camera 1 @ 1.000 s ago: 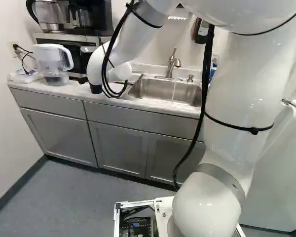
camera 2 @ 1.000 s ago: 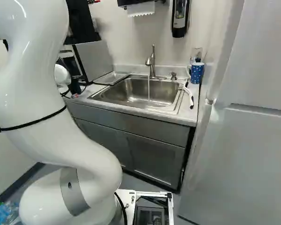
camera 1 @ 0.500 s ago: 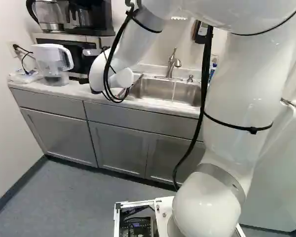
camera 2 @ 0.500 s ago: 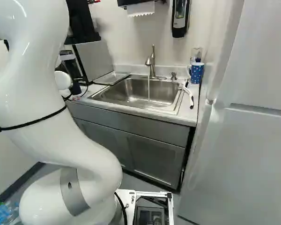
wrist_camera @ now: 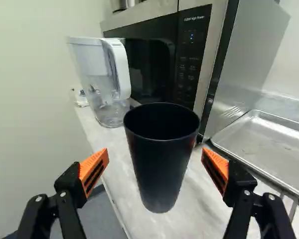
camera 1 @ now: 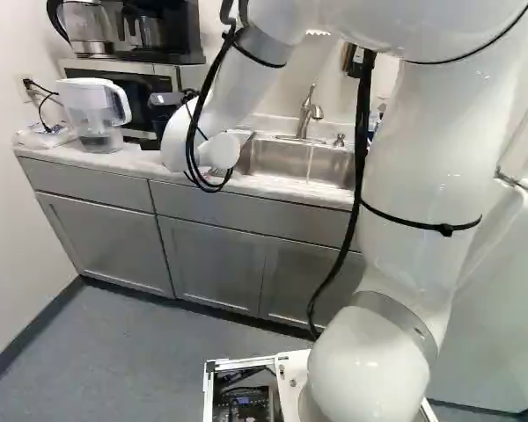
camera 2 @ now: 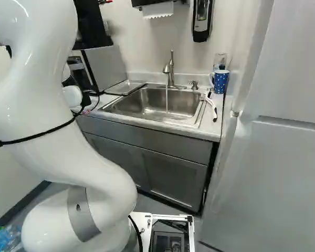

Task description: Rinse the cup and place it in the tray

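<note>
A little of my gripper's dark body (camera 2: 86, 98) shows beside the white wrist in the right base view; its fingers are hidden there. In the wrist view my gripper (wrist_camera: 155, 157) is wide open, its orange pads apart. The black cup (wrist_camera: 161, 162) stands upright on the counter, lined up between the fingers, with a gap on either side and neither pad touching it. Behind my arm, the cup is hidden in the right base view. The shallow metal tray (wrist_camera: 269, 142) lies beside the microwave, left of the sink (camera 2: 157, 107) in the right base view.
A microwave (wrist_camera: 189, 55) stands close behind the cup, a water pitcher (camera 1: 91, 114) beside it. Water runs from the faucet (camera 2: 169, 71) into the sink. A brush (camera 2: 212, 108) and blue mug (camera 2: 220, 81) sit right of the sink. A wall borders the counter's left end.
My wrist has come down and turned slightly, shifting a little rightward in both base views. The base, sink and counter have not moved.
</note>
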